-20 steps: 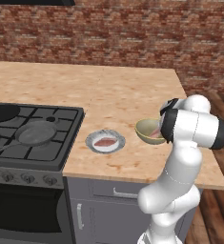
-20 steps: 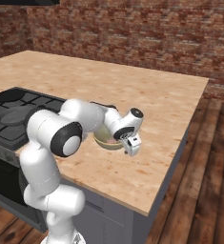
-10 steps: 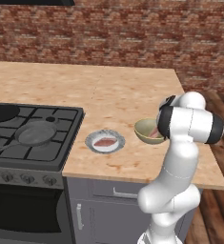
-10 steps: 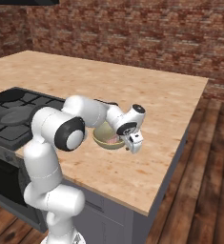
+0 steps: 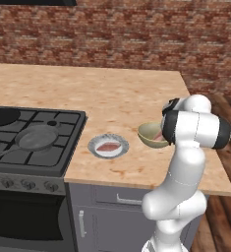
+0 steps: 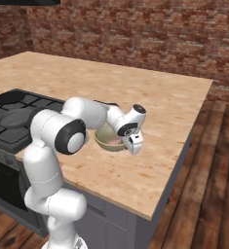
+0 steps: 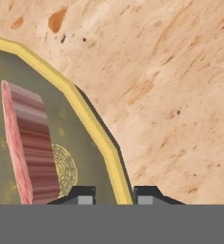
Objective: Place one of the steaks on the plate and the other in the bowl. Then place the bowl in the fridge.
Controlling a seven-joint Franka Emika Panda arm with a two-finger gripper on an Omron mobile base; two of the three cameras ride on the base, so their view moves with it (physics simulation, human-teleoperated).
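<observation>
On the desk (image 5: 136, 103), left to right: stove (image 5: 33, 138) with a grey pan; plate (image 5: 108, 146) carrying one steak (image 5: 108, 146); bowl (image 5: 151, 134) just beside it, holding the second steak (image 7: 30, 143). Arm: bent sharply, forearm folded down over the bowl. Hand (image 7: 112, 193): low at the bowl's right edge, pointing down. Fingertips (image 7: 85, 194) straddle the pale rim, one inside, one outside, nearly touching it; firm grip cannot be told.

A kitchen: gas stove (image 5: 36, 140), wooden counter (image 5: 112, 93), brick wall (image 5: 136, 34)
</observation>
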